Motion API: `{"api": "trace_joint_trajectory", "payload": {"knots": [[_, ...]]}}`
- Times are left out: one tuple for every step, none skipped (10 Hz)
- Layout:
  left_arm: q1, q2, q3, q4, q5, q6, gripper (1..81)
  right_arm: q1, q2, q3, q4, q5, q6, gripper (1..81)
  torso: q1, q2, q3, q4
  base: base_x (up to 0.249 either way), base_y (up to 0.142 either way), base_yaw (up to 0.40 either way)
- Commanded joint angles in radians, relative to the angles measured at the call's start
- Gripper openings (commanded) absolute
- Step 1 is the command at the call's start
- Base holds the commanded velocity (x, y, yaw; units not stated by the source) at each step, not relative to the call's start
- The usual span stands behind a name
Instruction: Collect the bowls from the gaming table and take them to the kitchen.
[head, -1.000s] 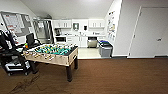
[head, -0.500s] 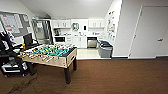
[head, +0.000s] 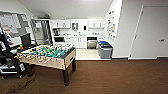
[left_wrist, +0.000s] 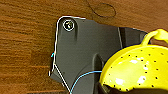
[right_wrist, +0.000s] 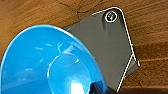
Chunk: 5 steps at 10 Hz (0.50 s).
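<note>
Carrying phase, by the look of it: yellow bowl (left_wrist: 136, 70), perforated, with a loop handle, large in the left wrist view; blue bowl (right_wrist: 47, 62) large in the right wrist view. Both seen over wood-grain floor (left_wrist: 25, 37), none on a table, so pickup judged done and delivery left. Left gripper state: cannot tell, fingers not made out. Right gripper: cannot tell either; a dark part at the blue bowl's rim, grip itself not readable. Each bowl likely held by its own arm, a judgement only.

Kitchen (head: 80, 37) straight ahead in head view: white cabinets, counter, well apart across dark floor. Not yet reached.

Room for moving:
- Foosball table (head: 50, 56) at left-centre, near corner leg jutting toward the middle of the floor. Edge to mind on the left.
- Grey bins (head: 105, 50) at the right side of the kitchen opening, against the wall corner.
- Between foosball table and bins: an open lane of pale kitchen floor, judged wide enough to pass.
- White wall and door (head: 152, 32) on the right, open dark floor in front.
- Desk clutter and monitor (head: 25, 40) at far left, behind the foosball table; off the path.
</note>
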Motion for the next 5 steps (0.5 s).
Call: {"api": "trace_joint_trajectory", "payload": {"knots": [[-0.047,-0.024,0.003,0.011,0.033,-0.002,1.0,0.051,-0.021,0.006,-0.013,-0.045,-0.005,1.0,0.000,0.000,0.000,0.000,0.121,0.000,0.000],[-0.047,-0.024,0.003,0.009,0.033,-0.002,1.0,0.051,-0.021,0.005,-0.016,-0.045,-0.004,1.0,0.000,0.000,0.000,0.000,0.116,0.000,0.000],[-0.047,-0.024,0.003,0.009,0.033,-0.002,1.0,0.051,-0.020,0.005,-0.017,-0.045,-0.004,1.0,0.000,0.000,0.000,0.000,0.116,0.000,0.000],[-0.047,-0.023,0.003,0.009,0.033,-0.002,1.0,0.049,-0.018,0.003,-0.018,-0.045,-0.004,1.0,0.000,0.000,0.000,0.000,0.116,0.000,0.000],[-0.047,-0.023,0.003,0.009,0.033,-0.002,1.0,0.048,-0.018,0.002,-0.019,-0.042,-0.004,1.0,0.000,0.000,0.000,0.000,0.116,0.000,0.000]]}}
